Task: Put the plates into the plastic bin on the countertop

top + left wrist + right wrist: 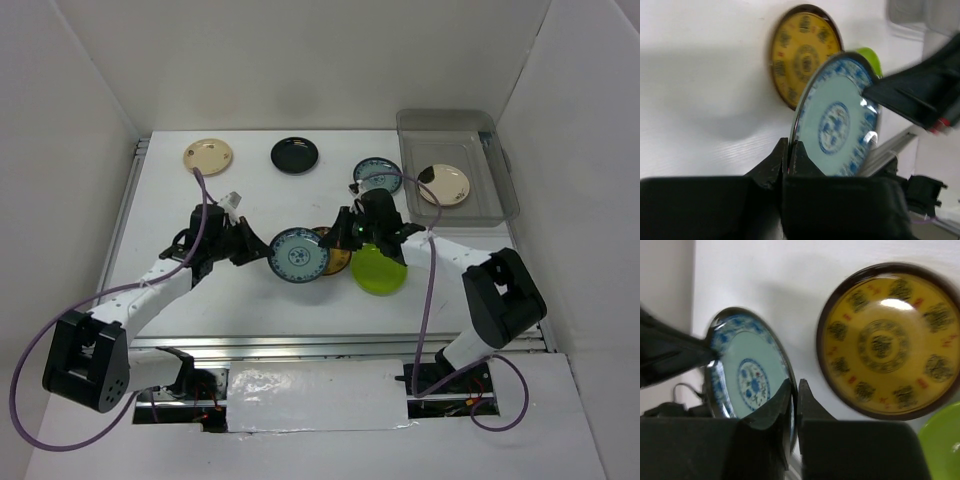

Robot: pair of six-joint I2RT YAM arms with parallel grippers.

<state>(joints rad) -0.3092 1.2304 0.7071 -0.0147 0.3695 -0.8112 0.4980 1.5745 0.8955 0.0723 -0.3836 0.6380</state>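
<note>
– Counter [290, 200] first: white, walled at back and both sides, metal rail [330, 343] along near edge. Progress?

– Barely begun, judging by bin [460, 140] at far right corner: just one cream plate [443, 184] inside, with bare floor beside it for more.

– Left outside?

– Six in view. Along back: second cream plate [207, 155], black plate [295, 154], blue plate [375, 172] just beside bin's left wall. Mid-counter: amber plate [887, 340] and lime plate [380, 272] lying flat, close beside each other. Also held blue plate [298, 254], off the surface and tilted on edge over amber one.

– Held by which arm?

– Both, seemingly. Left claw [790, 150] pressed tight on one rim. Right claw [796, 390] set nearly together over opposite rim, apparently pinching it too. Looks like a handover toward bin side.

– Room to move?

– Open counter between middle cluster and bin, with only blue plate near that path. Low bin walls, so probably little lift needed. Crowded where arms meet. Amber plate directly below, worth minding on release.
</note>
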